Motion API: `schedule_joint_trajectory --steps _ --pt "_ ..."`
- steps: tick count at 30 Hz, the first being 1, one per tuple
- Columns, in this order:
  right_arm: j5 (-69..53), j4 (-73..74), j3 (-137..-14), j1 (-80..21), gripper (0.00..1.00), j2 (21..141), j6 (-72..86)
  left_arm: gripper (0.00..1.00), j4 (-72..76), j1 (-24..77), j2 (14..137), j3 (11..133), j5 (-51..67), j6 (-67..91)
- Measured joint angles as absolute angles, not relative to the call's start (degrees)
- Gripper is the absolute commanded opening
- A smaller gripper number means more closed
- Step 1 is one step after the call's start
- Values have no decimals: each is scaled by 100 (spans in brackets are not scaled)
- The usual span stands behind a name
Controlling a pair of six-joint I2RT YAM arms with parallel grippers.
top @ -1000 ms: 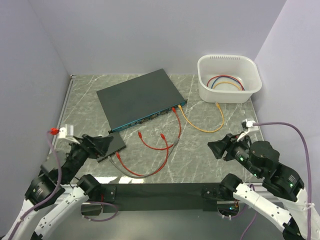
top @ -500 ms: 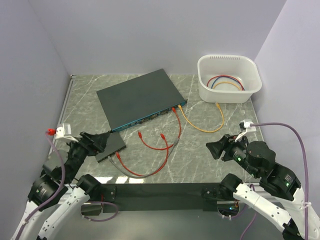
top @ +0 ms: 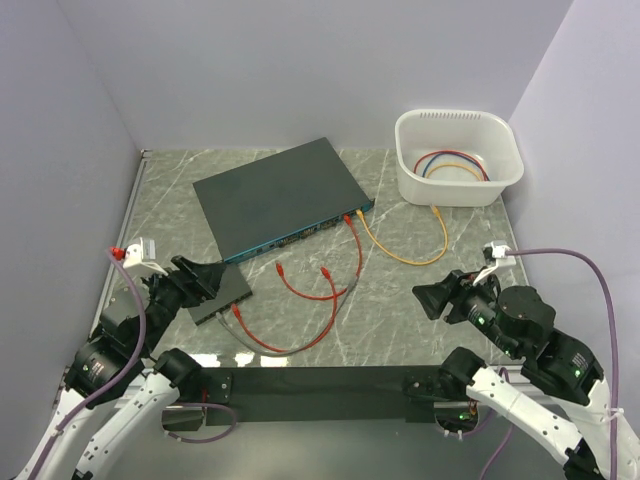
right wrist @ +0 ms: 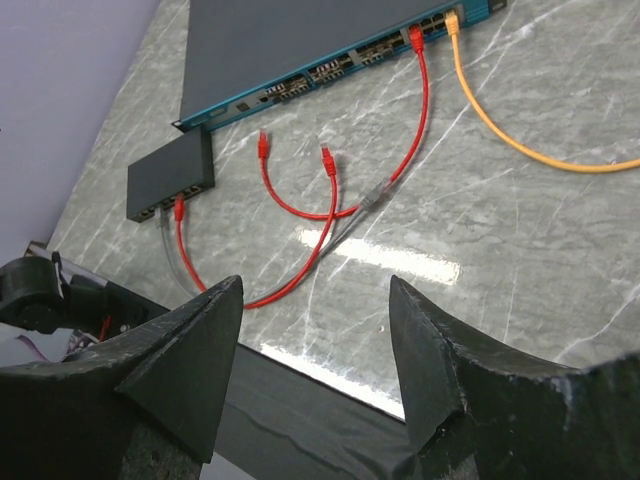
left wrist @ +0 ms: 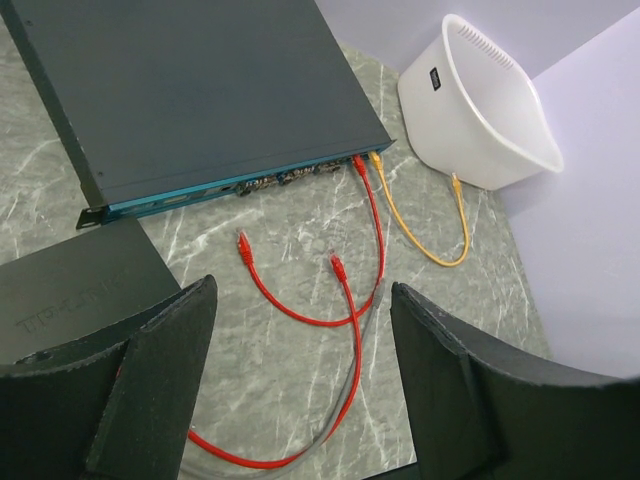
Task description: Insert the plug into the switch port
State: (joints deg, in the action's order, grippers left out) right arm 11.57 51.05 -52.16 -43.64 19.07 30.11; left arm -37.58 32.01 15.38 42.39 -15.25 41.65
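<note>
Two empty pincers gape: left pincer (top: 207, 281) has shifted slightly, right pincer (top: 431, 298) barely moved.

- Right gripper (right wrist: 315, 375): two dark fingers (right wrist: 190, 365) spread wide, nothing between them.
- Switch (right wrist: 300, 40): far ahead; flat, dark grey, teal socket edge facing the gripper.
- Orange cable (right wrist: 590, 168): plugged into that edge ahead-right, trailing off to the right.
- Red cable (right wrist: 424, 95): plugged in beside the orange one, looping back to a loose red plug (right wrist: 263, 143) ahead of the gap.
- Second red plug (right wrist: 326, 155): loose, just beside the first; its lead runs to a small black box (right wrist: 170, 175) ahead-left.
- Grey cable (right wrist: 372, 198): lies on the marble table (right wrist: 560, 260), crossing the red leads.
</note>
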Motion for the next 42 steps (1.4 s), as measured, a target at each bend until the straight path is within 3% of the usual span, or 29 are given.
schedule_joint_trajectory --steps 27,42 --pt "1369 5168 -5140 -4401 84 1828 3247 76 -3752 3065 1710 4237 -1332 4123" --pt "169 4950 -5092 -4810 89 1903 2801 74 -3760 3046 1664 4237 -1391 4150"
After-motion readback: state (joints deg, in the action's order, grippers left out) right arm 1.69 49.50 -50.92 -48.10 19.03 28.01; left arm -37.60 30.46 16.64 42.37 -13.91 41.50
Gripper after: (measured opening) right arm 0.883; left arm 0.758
